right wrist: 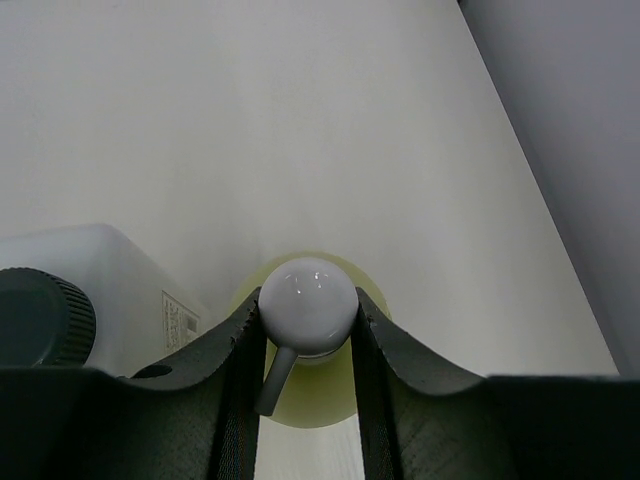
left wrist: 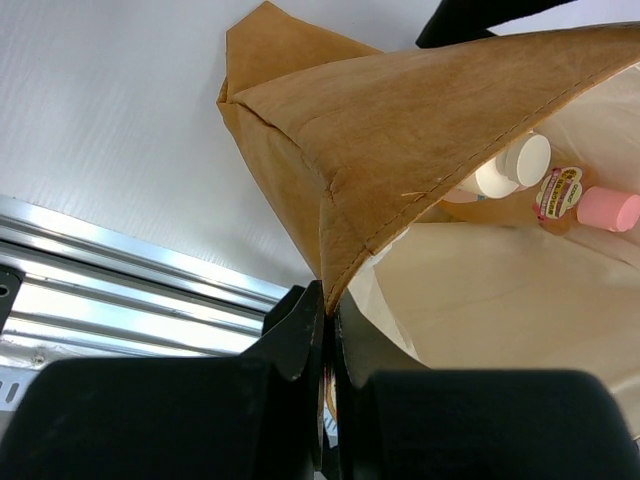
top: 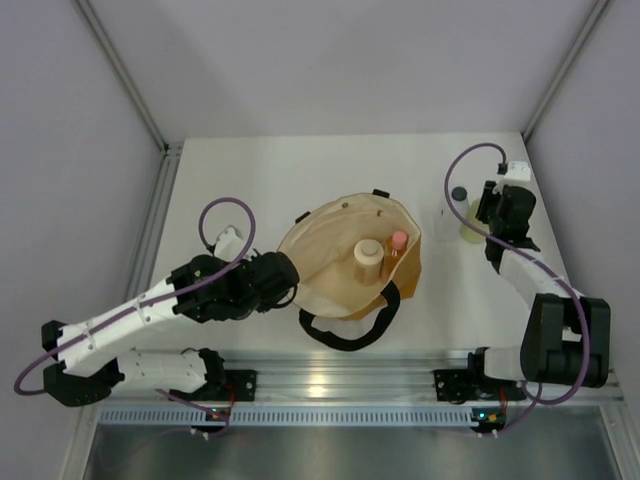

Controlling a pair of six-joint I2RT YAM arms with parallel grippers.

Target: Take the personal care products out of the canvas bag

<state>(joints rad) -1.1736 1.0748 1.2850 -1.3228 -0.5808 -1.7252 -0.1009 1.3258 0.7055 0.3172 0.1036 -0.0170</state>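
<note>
The tan canvas bag (top: 325, 250) lies open mid-table, its cream lining showing. Inside it stand a beige wide-topped bottle (top: 369, 256) and a slim orange bottle with a pink cap (top: 398, 243); both also show in the left wrist view, beige bottle (left wrist: 512, 166) and orange bottle (left wrist: 603, 208). My left gripper (left wrist: 328, 300) is shut on the bag's left rim (left wrist: 345, 265). At the right, outside the bag, a whitish dark-capped bottle (top: 457, 206) stands beside the yellow-green bottle (right wrist: 330, 400). My right gripper (right wrist: 306, 302) is shut on that bottle's white pump cap (right wrist: 307, 300).
The bag's black loop handle (top: 347, 334) lies toward the near edge. An aluminium rail (top: 330, 381) runs along the front. Grey enclosure walls (top: 590, 150) stand close to the table's right edge, just beyond the right arm.
</note>
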